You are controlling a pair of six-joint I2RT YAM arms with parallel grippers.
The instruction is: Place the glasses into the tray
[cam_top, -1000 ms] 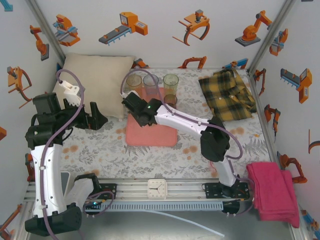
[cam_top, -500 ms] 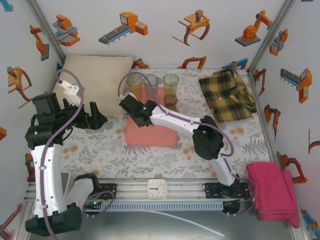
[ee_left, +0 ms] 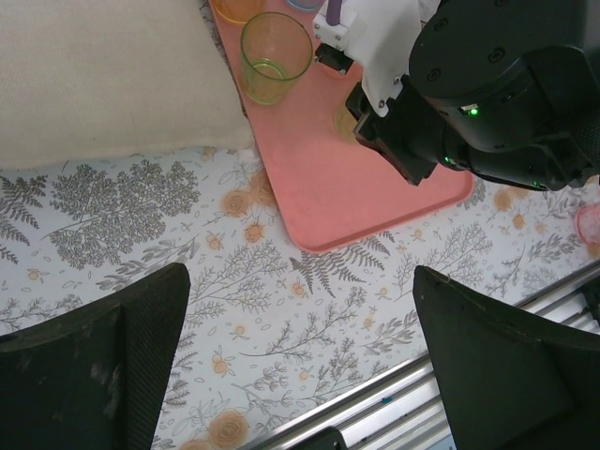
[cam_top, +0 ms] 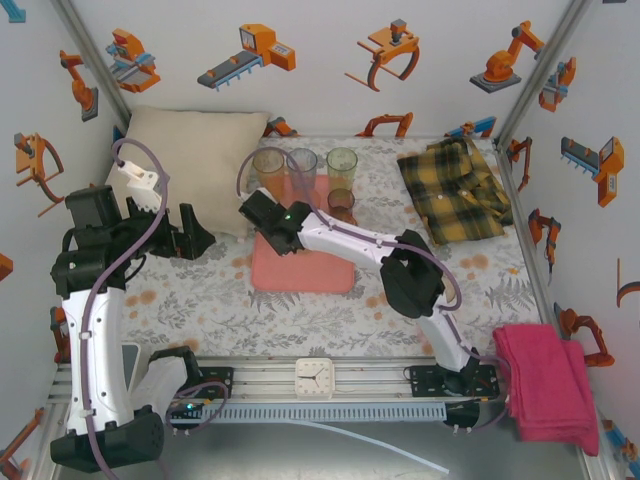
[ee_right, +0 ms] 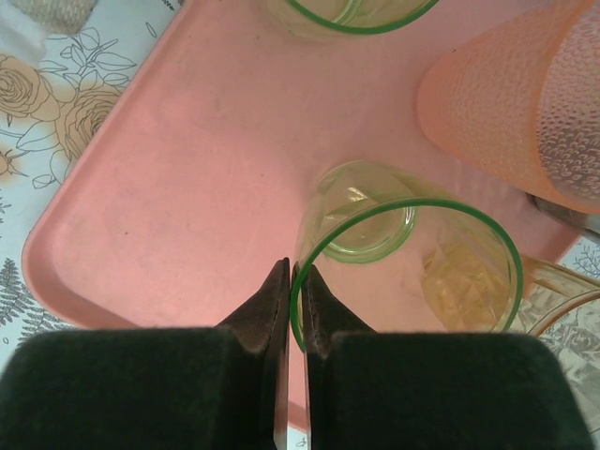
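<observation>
Bench [cam_top: 200,310] as before; right jaws, clamped on a green glass [ee_right: 412,272] by its rim, have carried it left over the tray [ee_right: 187,187]. Release looks next. Left jaws apart, idle.

My right gripper [ee_right: 292,281], with the green glass [ee_right: 370,230] pinched by its rim, has slid a little to the left over the tray [cam_top: 310,275], toward the pillow [cam_top: 195,160]; my elbow has swung left with it, and the small smoky glass [cam_top: 342,204], half covered by my forearm before, now shows whole
</observation>
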